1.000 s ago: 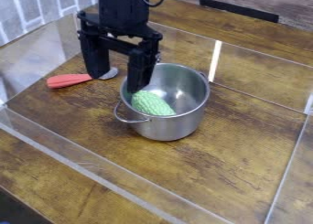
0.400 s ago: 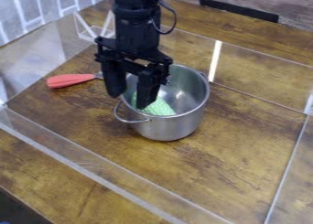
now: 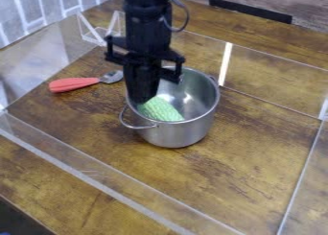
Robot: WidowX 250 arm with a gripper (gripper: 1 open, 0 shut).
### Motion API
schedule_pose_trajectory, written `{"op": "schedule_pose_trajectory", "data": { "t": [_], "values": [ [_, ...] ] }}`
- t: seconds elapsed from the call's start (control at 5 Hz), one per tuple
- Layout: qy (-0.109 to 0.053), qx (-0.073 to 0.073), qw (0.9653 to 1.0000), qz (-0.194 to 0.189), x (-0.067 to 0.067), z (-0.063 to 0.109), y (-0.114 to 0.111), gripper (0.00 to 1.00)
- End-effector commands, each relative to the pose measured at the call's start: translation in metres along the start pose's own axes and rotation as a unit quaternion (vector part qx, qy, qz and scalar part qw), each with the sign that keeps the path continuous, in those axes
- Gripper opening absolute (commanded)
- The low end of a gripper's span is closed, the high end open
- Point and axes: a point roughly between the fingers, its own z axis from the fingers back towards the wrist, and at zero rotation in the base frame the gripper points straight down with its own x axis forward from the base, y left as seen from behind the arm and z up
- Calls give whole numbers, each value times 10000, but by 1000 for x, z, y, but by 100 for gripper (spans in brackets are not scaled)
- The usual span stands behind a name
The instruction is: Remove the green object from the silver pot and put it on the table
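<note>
Step in hand: the green gourd point(image 3: 159, 108) is still to be gripped inside the pot point(image 3: 175, 108), so that it can be lifted out and set on the table point(image 3: 244, 181).
Gripper state: the gripper point(image 3: 142, 97) is pointed straight down into the pot, with its fingers drawn together into a narrow column. The gourd is not pinched between them; the fingertips are in view above the pot's near wall, in front of the gourd's upper end.
Gourd position: the gourd is lying on the pot's floor, toward the left side, tilted along the wall, just beside or under the fingertips.
Pot position: the pot is standing upright near the middle of the table, one loop handle facing the camera.
Grip check: a slight rise is recommended first; the hold is judged good only if the gourd is seen to rise with the fingers.
Lift: a straight vertical lift is advised until the gourd is clear of the rim, so that the pot is not dragged or tipped.
Placement: bare wood to the right of the pot appears suitable.
Hazard: the bumpy, tapered shape is likely to slip from a pinch near its end.
Nearby item: a red-handled utensil point(image 3: 73, 83) lies left of the pot and is to be avoided.
</note>
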Motion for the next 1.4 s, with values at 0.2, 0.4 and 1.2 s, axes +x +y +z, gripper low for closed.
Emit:
{"op": "schedule_pose_trajectory", "data": {
  "t": [0.2, 0.4, 1.2],
  "values": [
    [-577, -181, 9975, -378, 30, 48, -18, 0],
    [-656, -325, 9951, -664, 39, 49, -18, 100],
    [-1210, -611, 9879, -758, 33, 61, 0, 0]
  ]
}}
